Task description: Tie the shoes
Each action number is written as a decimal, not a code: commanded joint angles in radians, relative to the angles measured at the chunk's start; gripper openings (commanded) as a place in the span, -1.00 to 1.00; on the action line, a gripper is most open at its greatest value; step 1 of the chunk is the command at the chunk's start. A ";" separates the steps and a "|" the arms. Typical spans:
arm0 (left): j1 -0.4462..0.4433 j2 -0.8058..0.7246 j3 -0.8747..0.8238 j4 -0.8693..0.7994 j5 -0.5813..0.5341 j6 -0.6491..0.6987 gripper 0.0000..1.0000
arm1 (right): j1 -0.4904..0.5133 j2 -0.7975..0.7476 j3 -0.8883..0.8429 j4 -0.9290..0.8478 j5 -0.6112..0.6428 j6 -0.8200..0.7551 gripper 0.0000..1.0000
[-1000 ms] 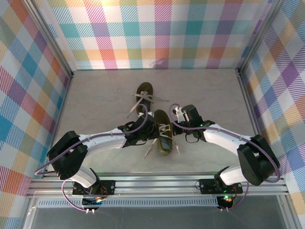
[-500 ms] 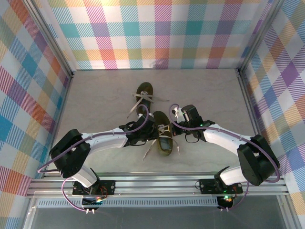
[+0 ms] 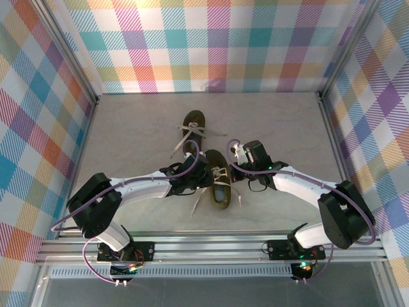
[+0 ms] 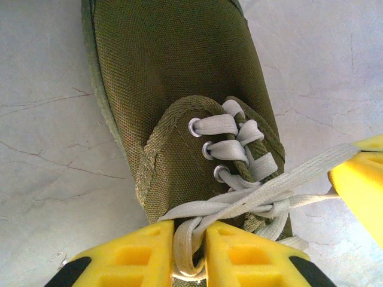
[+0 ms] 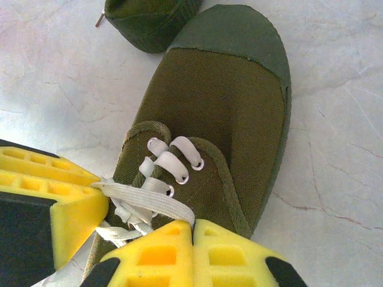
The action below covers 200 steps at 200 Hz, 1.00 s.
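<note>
Two olive-brown shoes lie on the table. The near shoe [image 3: 220,188] [image 4: 173,89] [image 5: 227,101] sits between my grippers; the far shoe [image 3: 194,126] [image 5: 149,18] lies behind it with loose laces. My left gripper [image 3: 204,176] [image 4: 190,251] is at the near shoe's left side, part open around a folded loop of pale lace [image 4: 187,239]. From the shoe's right side, my right gripper [image 3: 234,167] [image 5: 192,230] is shut on the other lace strand [image 5: 149,200]. The two strands cross over the tongue below the eyelets.
Loose lace ends [image 3: 199,203] trail off the near shoe toward the front of the marble tabletop [image 3: 128,128]. Plaid walls [image 3: 211,45] enclose the table on three sides. The right gripper's yellow finger [image 4: 359,179] shows at the edge of the left wrist view.
The left arm has edged right toward the near shoe, and the laces over its tongue look drawn closer. The right arm has barely moved.
</note>
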 commanded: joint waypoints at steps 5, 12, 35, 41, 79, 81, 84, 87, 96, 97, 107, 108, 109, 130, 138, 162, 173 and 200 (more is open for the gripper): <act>0.015 -0.003 0.030 -0.019 -0.019 -0.009 -0.66 | -0.002 -0.014 0.010 0.011 -0.008 -0.012 -1.00; 0.015 -0.002 0.031 -0.021 -0.018 -0.010 -0.70 | -0.002 -0.014 0.011 0.010 -0.008 -0.013 -1.00; 0.015 -0.008 0.033 -0.027 -0.027 -0.012 -0.83 | -0.002 -0.013 0.014 0.008 -0.008 -0.013 -1.00; 0.016 -0.013 0.032 -0.030 -0.032 -0.012 -0.87 | -0.002 -0.012 0.012 0.008 -0.008 -0.013 -1.00; 0.017 -0.058 -0.009 0.004 -0.049 -0.015 -0.79 | -0.002 -0.014 0.016 -0.008 0.038 -0.004 -1.00; 0.017 -0.061 -0.012 0.007 -0.048 -0.016 -0.79 | -0.002 -0.014 0.015 -0.009 0.044 -0.003 -1.00; 0.019 -0.064 -0.017 0.014 -0.049 -0.019 -0.78 | -0.002 -0.015 0.016 -0.012 0.053 -0.001 -1.00; 0.020 -0.068 -0.024 0.018 -0.049 -0.020 -0.78 | -0.002 -0.017 0.015 -0.015 0.064 0.000 -1.00; 0.022 -0.080 -0.040 0.036 -0.053 -0.025 -0.78 | -0.002 -0.018 0.017 -0.028 0.096 0.006 -1.00; 0.023 -0.081 -0.042 0.038 -0.053 -0.025 -0.78 | -0.002 -0.018 0.018 -0.030 0.099 0.007 -1.00; 0.027 -0.096 -0.068 0.070 -0.051 -0.032 -0.78 | -0.002 -0.018 0.023 -0.050 0.129 0.012 -1.00; 0.028 -0.098 -0.072 0.074 -0.051 -0.032 -0.78 | -0.002 -0.018 0.023 -0.051 0.132 0.013 -1.00; 0.027 -0.099 -0.074 0.078 -0.051 -0.033 -0.78 | -0.002 -0.018 0.023 -0.053 0.134 0.013 -1.00; 0.037 -0.136 -0.134 0.171 -0.042 -0.036 -0.84 | -0.002 -0.014 0.030 -0.077 0.172 0.017 -1.00; 0.044 -0.146 -0.152 0.200 -0.035 -0.036 -0.87 | -0.002 -0.014 0.032 -0.084 0.180 0.018 -1.00; 0.065 -0.149 -0.183 0.258 0.008 -0.028 -1.00 | -0.002 -0.014 0.031 -0.087 0.187 0.020 -1.00; 0.073 -0.140 -0.177 0.235 0.008 -0.018 -1.00 | -0.002 -0.014 0.029 -0.086 0.190 0.020 -1.00; 0.103 -0.132 -0.159 0.152 -0.014 -0.007 -1.00 | -0.002 -0.024 0.025 -0.095 0.203 0.014 -1.00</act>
